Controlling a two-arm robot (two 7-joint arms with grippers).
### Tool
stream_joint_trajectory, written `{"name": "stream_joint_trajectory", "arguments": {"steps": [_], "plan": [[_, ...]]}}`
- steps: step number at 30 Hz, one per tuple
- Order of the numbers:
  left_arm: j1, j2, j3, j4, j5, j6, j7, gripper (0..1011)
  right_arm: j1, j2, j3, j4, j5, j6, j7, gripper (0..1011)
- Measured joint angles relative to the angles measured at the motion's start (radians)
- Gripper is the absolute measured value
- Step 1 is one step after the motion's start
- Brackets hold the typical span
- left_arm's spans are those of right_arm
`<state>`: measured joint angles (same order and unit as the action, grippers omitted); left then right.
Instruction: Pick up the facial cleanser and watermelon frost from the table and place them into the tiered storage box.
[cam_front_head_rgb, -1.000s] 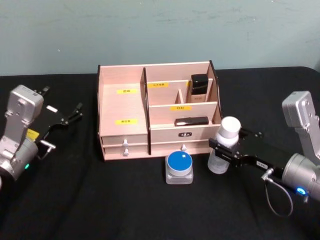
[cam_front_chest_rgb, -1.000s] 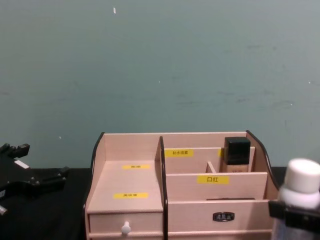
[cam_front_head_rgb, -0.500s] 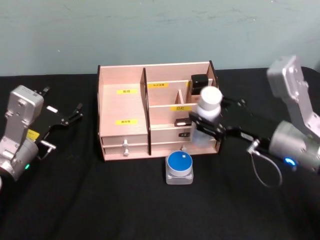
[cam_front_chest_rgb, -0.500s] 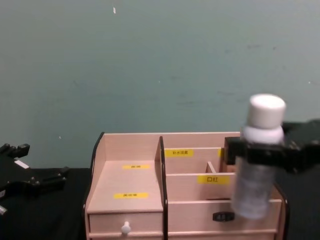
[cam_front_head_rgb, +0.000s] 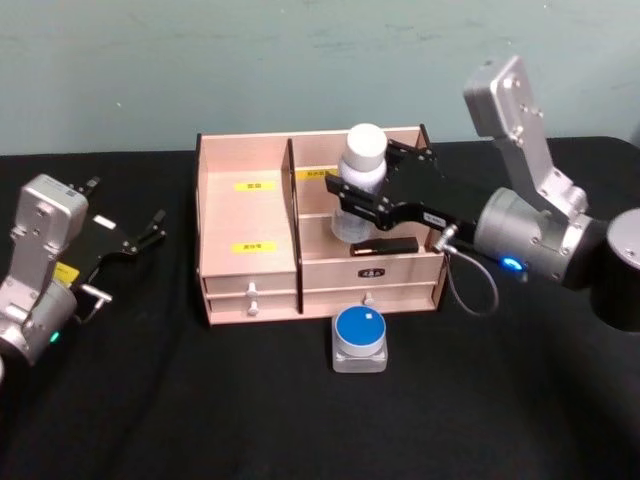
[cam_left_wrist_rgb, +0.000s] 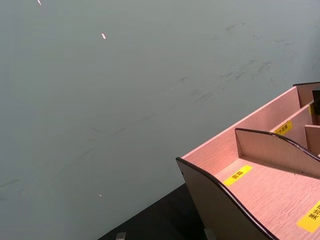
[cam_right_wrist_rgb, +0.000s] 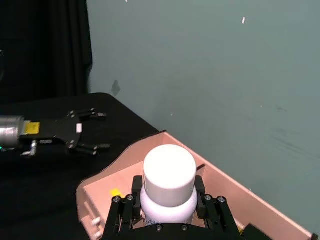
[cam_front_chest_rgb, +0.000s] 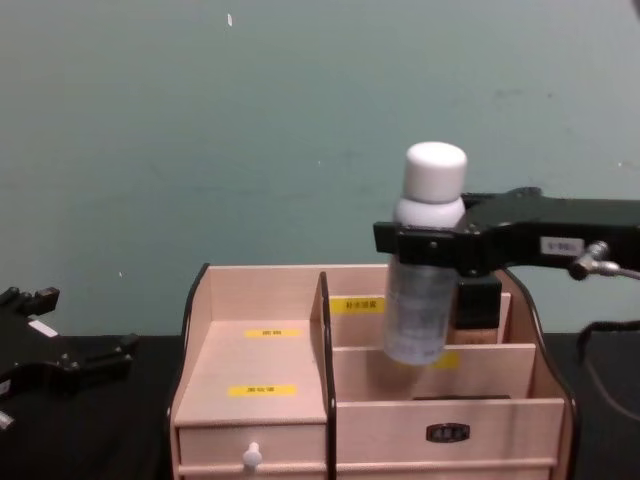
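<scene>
Above the right half of the pale wooden tiered storage box with dark curved side edges and yellow labels (cam_front_head_rgb: 247, 266), the right gripper (cam_front_head_rgb: 352, 196) is carrying a translucent bottle with a white round cap (cam_front_head_rgb: 360, 178), which I am taking to be the facial cleanser. The gripper is clamping the bottle around its neck just under the cap, and that is keeping the bottle upright and its lower body free to go down between the partitions. In the chest view the bottle's base is hanging clear above the stepped tiers, just to the right of the tall dark-edged divider; which compartment lies directly beneath it I cannot tell, though the far ones look likeliest. A flat black item (cam_front_head_rgb: 385, 244) is lying in the near tier on that side, so the far cells are probably offering more room for a tall bottle. The second item, a small clear jar with a round blue lid (cam_front_head_rgb: 359, 338) that I am judging to be the watermelon frost, is sitting on the black cloth-covered bench (cam_front_head_rgb: 200, 410) just in front of the box's drawers, not yet picked up. The left gripper (cam_front_head_rgb: 125, 210) is idling with its fingers spread wide over the bench, well to the left of the box. The next move is calling for a straight descent without clipping a partition.
</scene>
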<state>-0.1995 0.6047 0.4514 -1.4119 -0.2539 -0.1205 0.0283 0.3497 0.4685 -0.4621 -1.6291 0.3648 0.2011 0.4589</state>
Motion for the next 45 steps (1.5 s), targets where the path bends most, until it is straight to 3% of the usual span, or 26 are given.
{"name": "stream_joint_trajectory", "arguments": {"steps": [7,20,45], "plan": [[0.000,0.000,0.000,0.000,0.000,0.000,0.000,1010,0.085,-0.064,-0.025,0.122,-0.021,-0.027,0.000,594],[0.000,0.000,0.000,0.000,0.000,0.000,0.000,1010,0.154,-0.129,-0.033,0.244,-0.040,-0.066,-0.004,594],[0.000,0.000,0.000,0.000,0.000,0.000,0.000,1010,0.180,-0.156,-0.030,0.325,-0.051,-0.072,0.015,594]]}}
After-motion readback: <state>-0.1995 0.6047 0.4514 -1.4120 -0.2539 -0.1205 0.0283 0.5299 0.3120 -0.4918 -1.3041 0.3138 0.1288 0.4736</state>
